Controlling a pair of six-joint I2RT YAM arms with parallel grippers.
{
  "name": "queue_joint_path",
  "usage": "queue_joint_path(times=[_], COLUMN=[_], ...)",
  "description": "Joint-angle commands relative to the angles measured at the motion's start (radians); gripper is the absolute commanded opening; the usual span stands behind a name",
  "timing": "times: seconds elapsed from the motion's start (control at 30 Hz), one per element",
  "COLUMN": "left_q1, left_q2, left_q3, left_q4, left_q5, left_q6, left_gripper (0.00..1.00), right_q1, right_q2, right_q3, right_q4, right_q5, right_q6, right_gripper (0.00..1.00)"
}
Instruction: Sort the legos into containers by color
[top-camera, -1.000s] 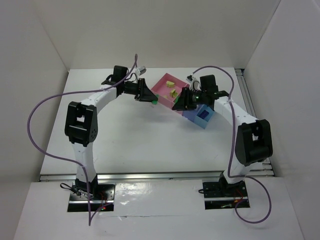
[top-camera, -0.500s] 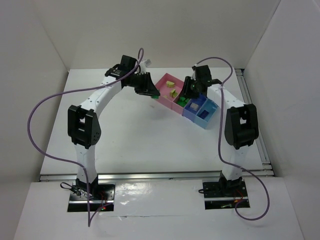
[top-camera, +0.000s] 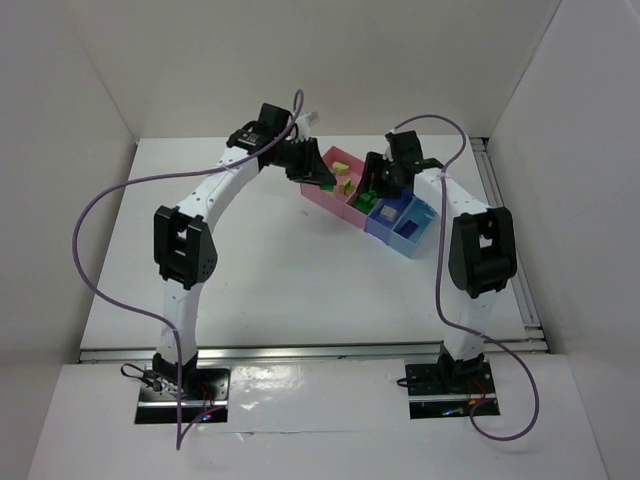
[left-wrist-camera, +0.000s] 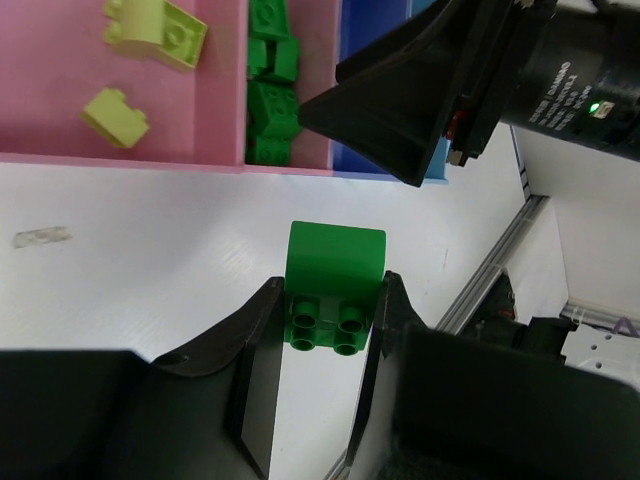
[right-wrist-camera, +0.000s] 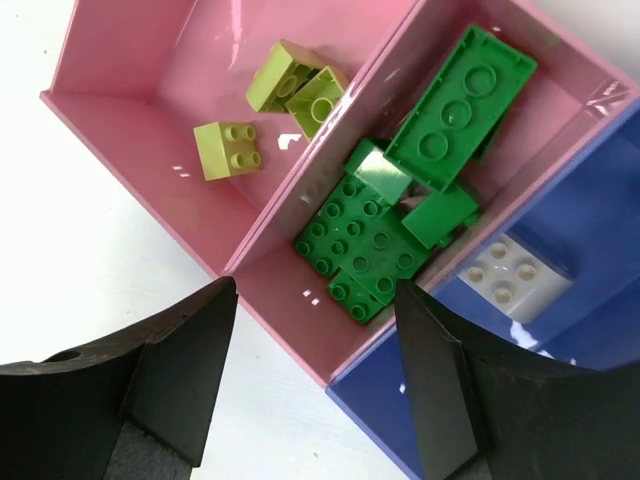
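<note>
Left wrist: green brick (left-wrist-camera: 336, 262) is clamped across its flat sides in left claw (left-wrist-camera: 330, 300); judged light, rigid, slick, so those sides suit the hold. Right claw (right-wrist-camera: 312, 300) is spread apart.

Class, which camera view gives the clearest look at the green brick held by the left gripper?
The left wrist view: the green brick fills the centre, clamped in the left gripper, studs visible. The top external view shows only a green speck; the right wrist view misses it.
</note>
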Motion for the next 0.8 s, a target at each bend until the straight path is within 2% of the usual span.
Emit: queue_joint_path(times=[0.0, 0.13, 0.23, 0.3, 0.43, 0.53, 0.6, 0.63, 0.67, 0.7, 0.77], left_q1=[-0.039, -0.096, -0.137, -0.146, -0.160, -0.160, -0.169, -0.169, -0.169, -0.169, -0.169], left_q2=[0.031, 0.088, 0.145, 0.177, 0.243, 0.301, 0.323, 0.332, 0.346, 0.346, 0.358], left_q3=[0.042, 0.096, 0.116, 0.128, 0.201, 0.264, 0.278, 0.278, 0.278, 0.278, 0.292], left_q4=[0.014, 0.023, 0.066, 0.080, 0.129, 0.139, 0.139, 0.149, 0.149, 0.180, 0.207], left_q5=[0.023, -0.033, -0.102, -0.133, -0.207, -0.207, -0.207, -0.207, -0.196, -0.182, -0.138], left_q6=[-0.030, -0.048, -0.061, -0.061, -0.120, -0.144, -0.153, -0.162, -0.171, -0.185, -0.197], left_gripper=[0.00, 0.00, 0.00, 0.00, 0.00, 0.00, 0.02, 0.06, 0.16, 0.41, 0.61], right_q1=[-0.004, -0.016, -0.039, -0.039, -0.039, -0.039, -0.039, -0.039, -0.039, -0.039, -0.039], right_q2=[-0.091, -0.216, -0.323, -0.396, -0.544, -0.656, -0.700, -0.701, -0.711, -0.711, -0.711], right_q3=[0.039, -0.038, -0.112, -0.148, -0.318, -0.426, -0.440, -0.449, -0.449, -0.437, -0.425], right_q4=[-0.024, 0.008, 0.017, 0.018, 0.095, 0.149, 0.160, 0.160, 0.148, 0.137, 0.122], right_q5=[0.053, 0.229, 0.319, 0.356, 0.411, 0.432, 0.445, 0.445, 0.457, 0.457, 0.434], right_q6=[-0.014, 0.019, 0.047, 0.067, 0.142, 0.182, 0.193, 0.193, 0.193, 0.182, 0.168], right_gripper=[0.72, 0.72, 0.80, 0.84, 0.85, 0.85, 0.85, 0.85, 0.85, 0.85, 0.85])
